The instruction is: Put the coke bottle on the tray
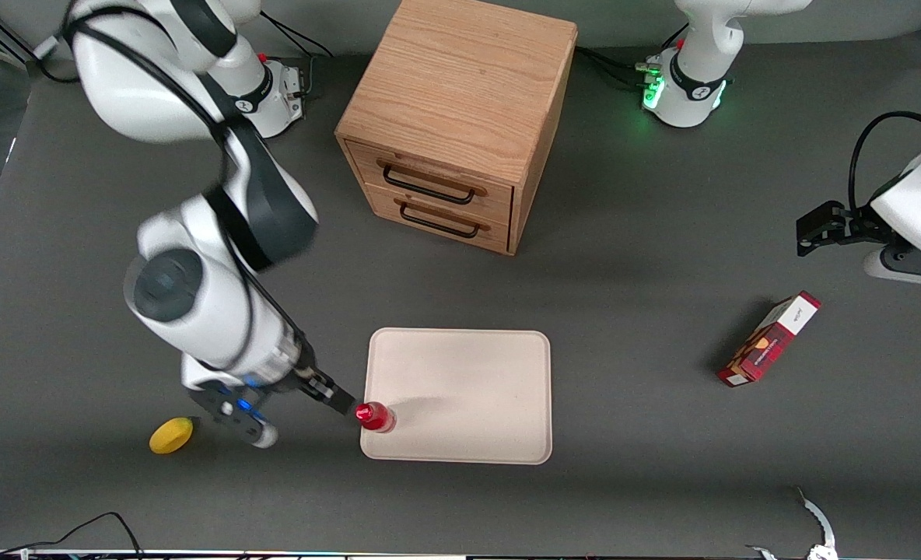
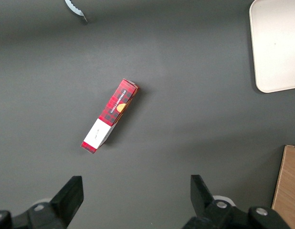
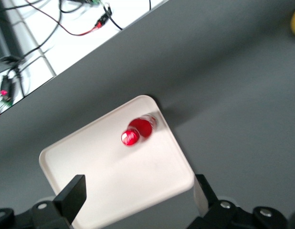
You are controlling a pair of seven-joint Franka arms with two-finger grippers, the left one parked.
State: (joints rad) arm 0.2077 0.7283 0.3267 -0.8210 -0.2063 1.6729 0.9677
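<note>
The coke bottle (image 1: 375, 418) is small, red and clear and stands upright on the tray (image 1: 460, 389), in the corner nearest the front camera at the working arm's end. The tray is large, cream-beige, with a low rim. My right gripper (image 1: 305, 416) hangs beside that corner, just off the tray toward the working arm's end, one fingertip close to the bottle. In the right wrist view the gripper (image 3: 138, 195) is open and empty, its fingers wide apart above the tray (image 3: 114, 176), and the bottle (image 3: 138, 131) stands clear of them.
A wooden two-drawer cabinet (image 1: 453, 117) stands farther from the front camera than the tray. A yellow lemon (image 1: 171, 435) lies beside the gripper, toward the working arm's end. A red-and-white box (image 1: 769, 340) lies toward the parked arm's end, also in the left wrist view (image 2: 110, 116).
</note>
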